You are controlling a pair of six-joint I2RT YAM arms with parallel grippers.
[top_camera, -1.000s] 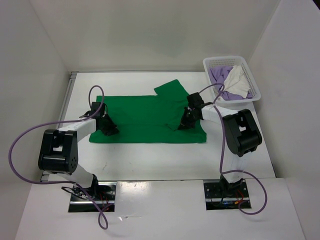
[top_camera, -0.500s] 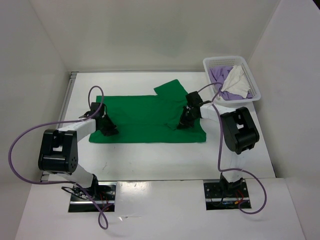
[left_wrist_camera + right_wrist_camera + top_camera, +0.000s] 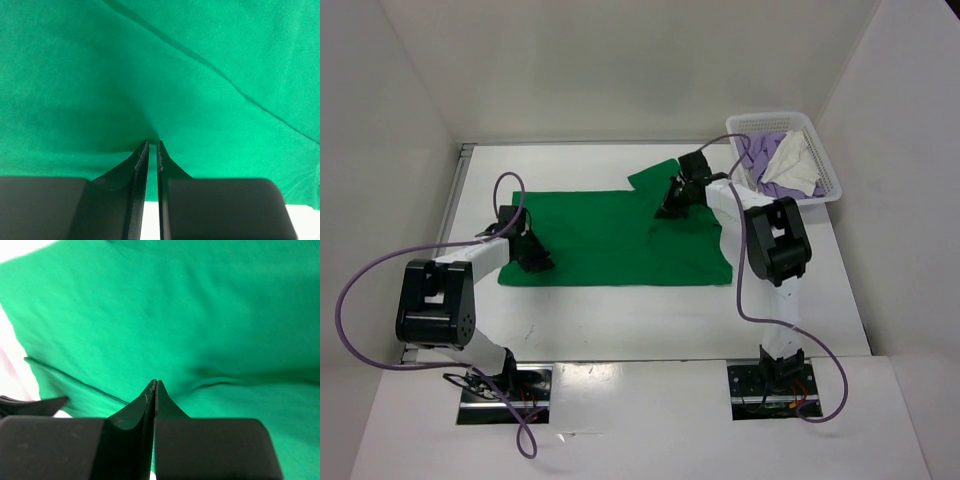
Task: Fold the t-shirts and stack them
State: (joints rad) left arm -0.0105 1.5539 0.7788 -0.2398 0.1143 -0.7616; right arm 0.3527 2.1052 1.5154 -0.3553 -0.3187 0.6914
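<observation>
The green t-shirt [image 3: 610,235] is laid out flat across the middle of the table [image 3: 620,310], with its long side running left to right. One sleeve [image 3: 655,175] is spread toward the far side. The near side with its sleeve is already folded in, so the first shirt is judged to be partly folded.

The left hand [image 3: 533,257] is set low at the left end of the shirt. In the left wrist view it is closed to a thin slit, and green cloth lies smooth beneath its tips, so no pinch of the shirt is taken to be held.

The right hand [image 3: 671,206] is placed on the far right part of the shirt, just near the sleeve. It is pressed fully closed over the cloth in the right wrist view. Whether any cloth is caught between its tips cannot be told.

The lavender t-shirt [image 3: 757,155] and the cream-white t-shirt [image 3: 798,165] are bundled, unfolded, in the white basket [image 3: 770,118] at the far right corner. Nothing has been stacked. All three shirts are left to be folded, and the pile is yet to be started.
</observation>
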